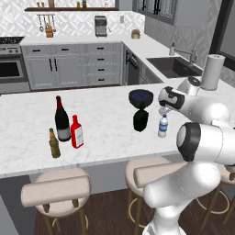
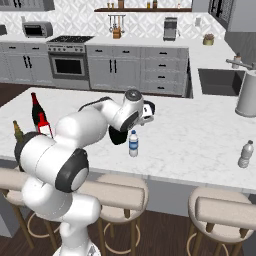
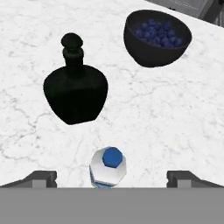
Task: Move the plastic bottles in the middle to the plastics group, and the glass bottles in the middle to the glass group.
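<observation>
Open gripper (image 3: 111,177) hovering above the small plastic bottle (image 3: 108,166).

The jaws are standing wide apart, holding nothing, with the blue cap of the bottle between the two fingertips (image 3: 41,178). The plastic bottle is standing upright on the marble counter (image 1: 105,119), near the black bottle (image 1: 140,118) and the dark bowl (image 1: 141,97). The red flat bottle (image 1: 76,132) is standing just beside the wine bottle (image 1: 61,120) and the beer bottle (image 1: 54,143).

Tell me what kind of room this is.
A rendered home kitchen, most likely: a stainless oven range set among grey cabinets, a sink with a faucet, and a white marble island counter with round padded stools.
</observation>
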Motion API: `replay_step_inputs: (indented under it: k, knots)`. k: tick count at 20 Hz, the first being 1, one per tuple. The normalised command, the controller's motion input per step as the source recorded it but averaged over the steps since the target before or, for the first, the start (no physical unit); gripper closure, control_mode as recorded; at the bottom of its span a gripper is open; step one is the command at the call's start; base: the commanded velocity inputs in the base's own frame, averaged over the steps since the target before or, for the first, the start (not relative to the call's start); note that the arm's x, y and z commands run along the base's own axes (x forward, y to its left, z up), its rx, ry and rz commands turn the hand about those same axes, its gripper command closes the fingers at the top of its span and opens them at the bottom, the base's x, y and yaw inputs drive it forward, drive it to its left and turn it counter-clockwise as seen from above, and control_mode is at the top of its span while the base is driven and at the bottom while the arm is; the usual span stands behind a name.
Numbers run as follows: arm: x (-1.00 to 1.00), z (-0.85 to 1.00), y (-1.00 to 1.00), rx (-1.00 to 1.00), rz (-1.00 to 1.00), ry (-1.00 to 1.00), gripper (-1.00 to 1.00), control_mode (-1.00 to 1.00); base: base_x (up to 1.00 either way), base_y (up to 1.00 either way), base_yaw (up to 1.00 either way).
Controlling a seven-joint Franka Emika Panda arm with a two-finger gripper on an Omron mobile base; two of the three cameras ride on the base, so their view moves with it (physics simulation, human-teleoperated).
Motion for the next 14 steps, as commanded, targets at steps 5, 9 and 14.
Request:
replay_step_inputs:
  k: [5, 9, 14]
  knots:
    - [0.05, -0.15, -0.07, 0.04, 0.05, 0.13, -1.00, -1.00, 0.00, 0.00, 0.00]
    - [0.01, -0.21, -0.03, 0.08, 0.04, 0.00, -1.00, -1.00, 0.00, 0.00, 0.00]
    - [0.00, -0.25, 0.00, 0.01, 0.06, 0.00, -1.00, -1.00, 0.00, 0.00, 0.00]
